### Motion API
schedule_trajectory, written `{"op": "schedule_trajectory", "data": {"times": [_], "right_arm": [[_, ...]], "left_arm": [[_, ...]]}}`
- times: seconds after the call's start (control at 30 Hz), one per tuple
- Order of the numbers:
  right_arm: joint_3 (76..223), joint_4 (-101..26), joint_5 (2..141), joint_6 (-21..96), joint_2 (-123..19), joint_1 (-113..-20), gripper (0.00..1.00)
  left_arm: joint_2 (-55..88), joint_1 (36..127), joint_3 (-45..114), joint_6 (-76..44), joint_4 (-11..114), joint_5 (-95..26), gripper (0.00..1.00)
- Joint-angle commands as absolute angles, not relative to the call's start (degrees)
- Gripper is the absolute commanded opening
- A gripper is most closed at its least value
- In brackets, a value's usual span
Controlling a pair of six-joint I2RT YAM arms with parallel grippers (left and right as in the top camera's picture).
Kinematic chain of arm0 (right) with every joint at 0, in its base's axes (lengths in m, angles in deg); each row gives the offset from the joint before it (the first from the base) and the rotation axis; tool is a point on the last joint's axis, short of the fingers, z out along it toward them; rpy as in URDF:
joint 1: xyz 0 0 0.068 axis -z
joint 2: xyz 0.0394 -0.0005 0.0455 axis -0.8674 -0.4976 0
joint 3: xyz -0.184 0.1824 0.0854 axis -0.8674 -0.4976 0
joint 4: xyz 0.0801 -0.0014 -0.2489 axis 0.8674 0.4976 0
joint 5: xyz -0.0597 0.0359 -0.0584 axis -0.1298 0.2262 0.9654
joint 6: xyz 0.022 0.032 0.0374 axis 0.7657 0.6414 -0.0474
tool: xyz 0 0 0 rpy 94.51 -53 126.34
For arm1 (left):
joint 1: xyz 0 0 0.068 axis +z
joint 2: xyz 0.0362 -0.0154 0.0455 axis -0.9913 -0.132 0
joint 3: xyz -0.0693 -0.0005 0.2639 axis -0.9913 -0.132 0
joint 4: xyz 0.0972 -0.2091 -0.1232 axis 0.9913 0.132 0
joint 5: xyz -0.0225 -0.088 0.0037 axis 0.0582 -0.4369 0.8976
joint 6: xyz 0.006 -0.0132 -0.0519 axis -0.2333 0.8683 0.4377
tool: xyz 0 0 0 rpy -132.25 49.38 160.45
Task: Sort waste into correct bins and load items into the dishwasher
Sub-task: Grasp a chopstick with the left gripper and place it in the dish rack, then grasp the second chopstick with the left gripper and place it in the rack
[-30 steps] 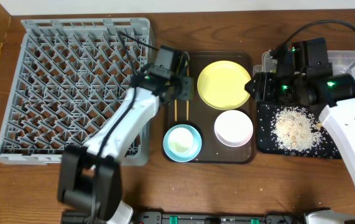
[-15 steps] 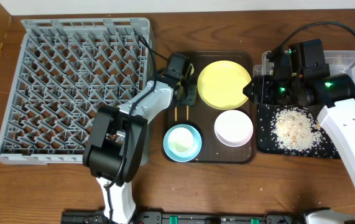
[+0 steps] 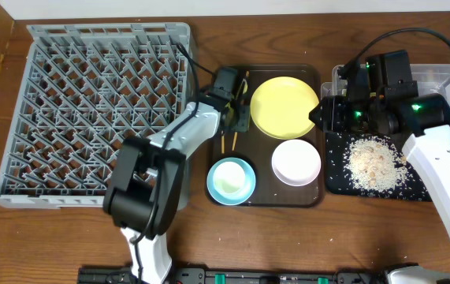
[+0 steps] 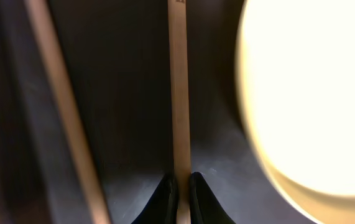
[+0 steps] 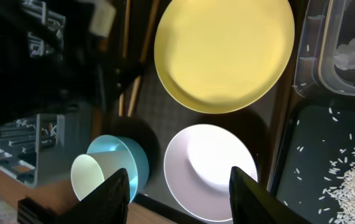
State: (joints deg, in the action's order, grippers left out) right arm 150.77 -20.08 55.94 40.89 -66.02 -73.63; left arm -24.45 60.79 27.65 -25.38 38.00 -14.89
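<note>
Left gripper (image 4: 179,190) pinches one thin wooden chopstick (image 4: 178,93) on the dark brown tray (image 4: 127,74), just beside the round yellow plate (image 4: 314,93). Right gripper (image 5: 178,180) hovers spread and empty. So narrow a hold may let the chopstick swivel or slip when lifted.

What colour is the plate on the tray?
Yellow. The plate shows best in the right wrist view.

The left arm (image 3: 173,146) and right arm (image 3: 433,154) wear white shells over black joints. The left tool (image 4: 180,198) has slim black fingers (image 4: 165,200); the right tool (image 5: 180,194) has the same. A black cable (image 3: 414,33) loops at 1 o'clock above green lights (image 3: 418,106).
</note>
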Motion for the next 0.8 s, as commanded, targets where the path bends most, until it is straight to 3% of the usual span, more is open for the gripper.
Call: {"op": "schedule_trajectory", "data": {"times": [0.0,0.37,0.77], "right_arm": [[151.52,-19.86,55.53,40.21,-65.76,-74.09,0.49],[151.52,-19.27,55.53,40.21,-65.76,-74.11,0.49],[151.52,-19.25,55.72,40.21,-65.76,-74.11,0.49]], "left_arm": [[-17.0,61.25,27.98,-25.54,38.63,-13.31,0.08],[-2.42,67.59,27.98,-28.64,52.36,6.4,0.08],[-4.89,73.69,26.34,-34.85,54.52,4.04,0.08]]}}
